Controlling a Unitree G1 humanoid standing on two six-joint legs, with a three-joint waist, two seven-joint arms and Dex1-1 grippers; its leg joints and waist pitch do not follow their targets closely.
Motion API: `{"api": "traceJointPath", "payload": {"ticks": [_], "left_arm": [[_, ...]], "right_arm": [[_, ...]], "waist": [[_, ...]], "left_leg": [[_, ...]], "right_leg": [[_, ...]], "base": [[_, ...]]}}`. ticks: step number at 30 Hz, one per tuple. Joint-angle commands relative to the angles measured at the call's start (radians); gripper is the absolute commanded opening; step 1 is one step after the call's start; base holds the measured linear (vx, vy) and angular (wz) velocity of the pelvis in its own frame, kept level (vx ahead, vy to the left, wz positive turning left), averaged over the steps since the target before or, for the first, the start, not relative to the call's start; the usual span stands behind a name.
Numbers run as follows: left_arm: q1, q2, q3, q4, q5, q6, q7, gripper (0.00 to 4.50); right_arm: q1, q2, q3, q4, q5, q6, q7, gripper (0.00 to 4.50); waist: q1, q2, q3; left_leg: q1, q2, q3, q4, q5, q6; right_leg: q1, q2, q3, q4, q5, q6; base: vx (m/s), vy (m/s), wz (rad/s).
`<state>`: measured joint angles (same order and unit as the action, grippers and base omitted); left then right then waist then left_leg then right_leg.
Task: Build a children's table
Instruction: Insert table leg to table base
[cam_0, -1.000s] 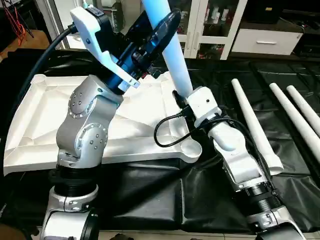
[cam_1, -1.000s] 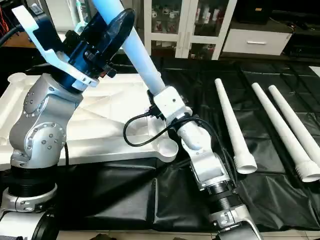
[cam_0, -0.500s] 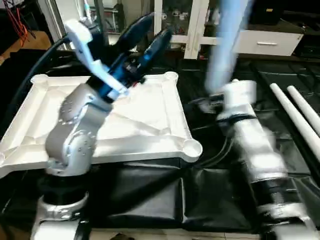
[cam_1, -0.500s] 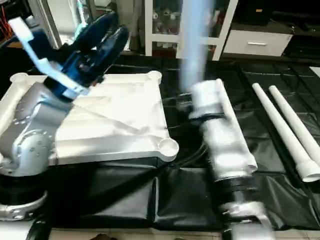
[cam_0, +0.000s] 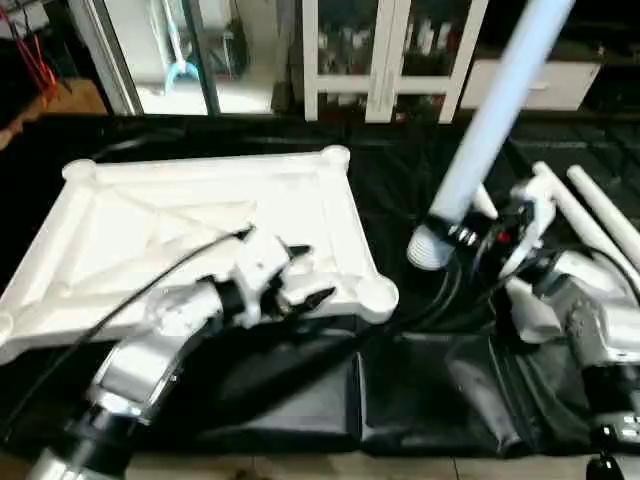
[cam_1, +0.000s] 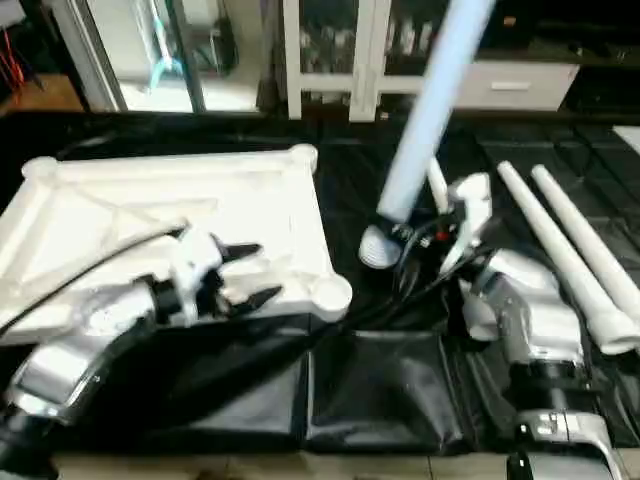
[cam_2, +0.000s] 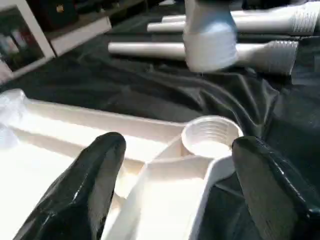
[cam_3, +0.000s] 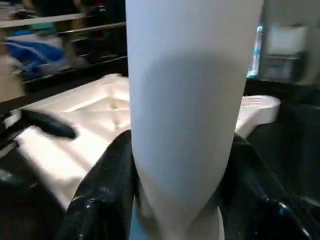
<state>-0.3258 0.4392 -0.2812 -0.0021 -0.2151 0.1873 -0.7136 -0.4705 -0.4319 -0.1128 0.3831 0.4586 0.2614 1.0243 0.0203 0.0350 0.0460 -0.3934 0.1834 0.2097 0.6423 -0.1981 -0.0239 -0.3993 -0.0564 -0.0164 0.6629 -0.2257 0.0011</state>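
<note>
Upturned table top (cam_0: 200, 225) lying left on black cloth (cam_0: 400, 390). Left gripper (cam_0: 305, 275), jaws apart, empty, over near-right corner socket (cam_2: 210, 136). Right gripper (cam_3: 175, 200) clamped on leg (cam_0: 495, 115), tilted, just right of that edge.

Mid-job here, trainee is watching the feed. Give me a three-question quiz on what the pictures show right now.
1. True or false: the right pincer holds a leg off the cloth.
2. How many legs lie on the black cloth? A) one B) two C) three
3. Fill in: the left pincer is open and empty near a corner ______ of the tabletop.

Key: 1 true. 2 C, seen in the left wrist view. 3 socket.
</note>
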Motion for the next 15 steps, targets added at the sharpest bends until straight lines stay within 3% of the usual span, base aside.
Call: {"api": "traceJointPath", "payload": {"ticks": [1, 2, 3, 4, 6, 7, 10, 13, 14, 15], "left_arm": [[-0.009, 0.008, -0.017, 0.03, 0.039, -0.018, -0.008, 3.81], [-0.006, 0.012, -0.033, 0.045, 0.059, -0.031, -0.012, 3.81], [-0.003, 0.011, -0.042, 0.058, 0.069, -0.036, -0.016, 3.81], [-0.003, 0.011, -0.042, 0.058, 0.069, -0.036, -0.016, 3.81], [-0.001, 0.006, -0.043, 0.069, 0.07, -0.036, -0.029, 3.81], [-0.001, 0.006, -0.043, 0.069, 0.07, -0.036, -0.029, 3.81], [-0.007, 0.018, -0.054, 0.104, 0.09, -0.058, -0.051, 3.81], [-0.023, 0.054, -0.061, 0.167, 0.111, -0.095, -0.094, 3.81], [-0.027, 0.068, -0.061, 0.181, 0.119, -0.101, -0.109, 3.81], [-0.03, 0.082, -0.062, 0.191, 0.123, -0.104, -0.126, 3.81]], "right_arm": [[-0.026, -0.016, 0.002, -0.03, 0.049, 0.045, 0.051, 1.89], [-0.021, -0.012, 0.016, -0.052, 0.077, 0.076, 0.086, 1.89], [-0.017, 0.0, 0.025, -0.064, 0.096, 0.083, 0.111, 1.89], [-0.017, 0.0, 0.025, -0.064, 0.096, 0.083, 0.111, 1.89], [-0.018, 0.018, 0.028, -0.064, 0.11, 0.083, 0.133, 1.89], [-0.018, 0.018, 0.028, -0.064, 0.11, 0.083, 0.133, 1.89], [-0.032, 0.05, 0.021, -0.025, 0.083, 0.025, 0.118, 1.89], [-0.05, 0.103, 0.045, 0.042, 0.004, -0.113, 0.077, 1.89], [-0.052, 0.108, 0.055, 0.044, -0.004, -0.117, 0.076, 1.89], [-0.053, 0.111, 0.064, 0.04, -0.005, -0.113, 0.078, 1.89]], "waist": [[-0.006, -0.023, -0.059], [-0.007, -0.022, -0.059], [-0.007, -0.03, -0.056], [-0.012, -0.025, -0.056], [-0.019, -0.034, -0.053], [-0.018, -0.031, -0.054], [-0.021, -0.035, -0.052], [-0.029, -0.033, -0.044], [-0.03, -0.028, -0.041], [-0.031, -0.03, -0.039]], "left_leg": [[0.025, 0.044, -0.027, -0.067, -0.126, 0.068], [0.024, 0.041, -0.028, -0.067, -0.127, 0.071], [0.021, 0.042, -0.03, -0.068, -0.122, 0.08], [0.024, 0.044, -0.03, -0.068, -0.121, 0.084], [0.022, 0.044, -0.029, -0.07, -0.113, 0.087], [0.022, 0.045, -0.03, -0.07, -0.109, 0.086], [0.023, 0.046, -0.029, -0.07, -0.09, 0.089], [0.024, 0.044, -0.03, -0.075, -0.129, 0.073], [0.024, 0.044, -0.031, -0.076, -0.132, 0.069], [0.025, 0.045, -0.031, -0.078, -0.139, 0.064]], "right_leg": [[0.045, -0.062, 0.033, -0.09, -0.037, -0.262], [0.047, -0.06, 0.032, -0.09, -0.044, -0.26], [0.047, -0.063, 0.034, -0.089, -0.065, -0.248], [0.042, -0.064, 0.033, -0.09, -0.072, -0.243], [0.04, -0.064, 0.033, -0.091, -0.063, -0.247], [0.041, -0.066, 0.033, -0.089, -0.059, -0.251], [0.036, -0.065, 0.032, -0.086, -0.016, -0.27], [0.03, -0.067, 0.032, -0.091, -0.059, -0.264], [0.03, -0.067, 0.033, -0.09, -0.06, -0.264], [0.031, -0.065, 0.033, -0.091, -0.063, -0.263]], "base": [[0.0, 0.0, 0.0], [0.0, 0.0, 0.0], [0.0, 0.0, 0.0], [0.0, 0.0, 0.0], [0.0, 0.0, 0.0], [0.0, 0.0, 0.0], [0.0, 0.0, 0.0], [0.0, 0.0, 0.0], [0.0, 0.0, 0.0], [0.0, 0.0, 0.0]]}}
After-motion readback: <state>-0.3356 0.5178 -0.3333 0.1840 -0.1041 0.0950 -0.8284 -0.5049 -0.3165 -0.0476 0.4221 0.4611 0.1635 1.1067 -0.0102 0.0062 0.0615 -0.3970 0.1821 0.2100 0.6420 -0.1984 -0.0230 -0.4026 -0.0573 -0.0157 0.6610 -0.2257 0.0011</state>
